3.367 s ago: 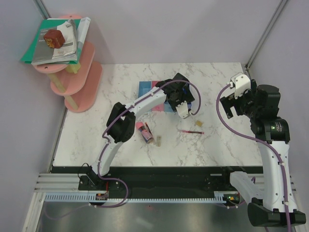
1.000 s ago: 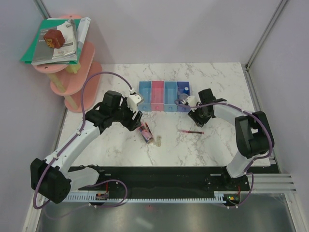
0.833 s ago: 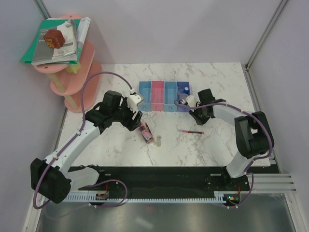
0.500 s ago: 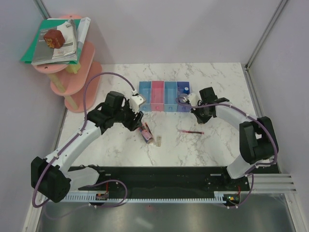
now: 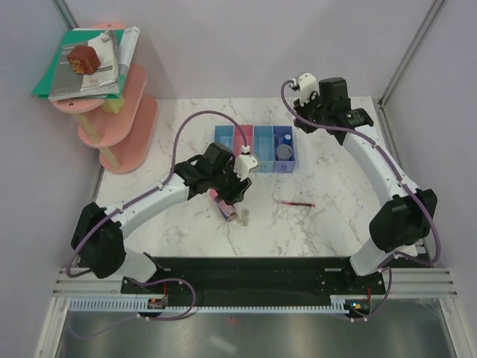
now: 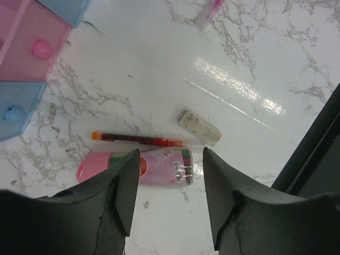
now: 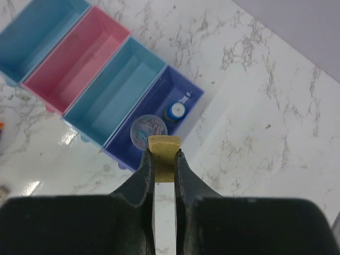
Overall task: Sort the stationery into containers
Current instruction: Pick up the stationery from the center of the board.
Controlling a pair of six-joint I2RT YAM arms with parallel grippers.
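Observation:
The four joined containers (image 5: 253,147) stand at the table's middle back: light blue (image 7: 42,32), pink (image 7: 79,58), light blue (image 7: 114,90) and dark blue (image 7: 183,87). A clear round roll (image 7: 149,130) and a blue-capped cylinder (image 7: 175,110) lie in the dark blue one. My right gripper (image 7: 164,155) hangs high over that tray, shut on a tan block (image 7: 164,143). My left gripper (image 6: 170,194) is open, low over the pink-capped tube (image 6: 135,167). A thin red pen (image 6: 138,139) and another tan block (image 6: 199,126) lie just beyond the tube. A second pen (image 5: 294,203) lies further right.
A tiered pink round shelf (image 5: 123,127) with stacked books and papers (image 5: 86,63) stands at the far left. The table's black front rail (image 5: 246,262) runs along the near edge. A metal frame post (image 5: 406,60) rises at the back right.
My right gripper shut on the tan block and rose from the table near the dark blue tray, up and toward the back. My left arm swung right, over the pink-capped tube.

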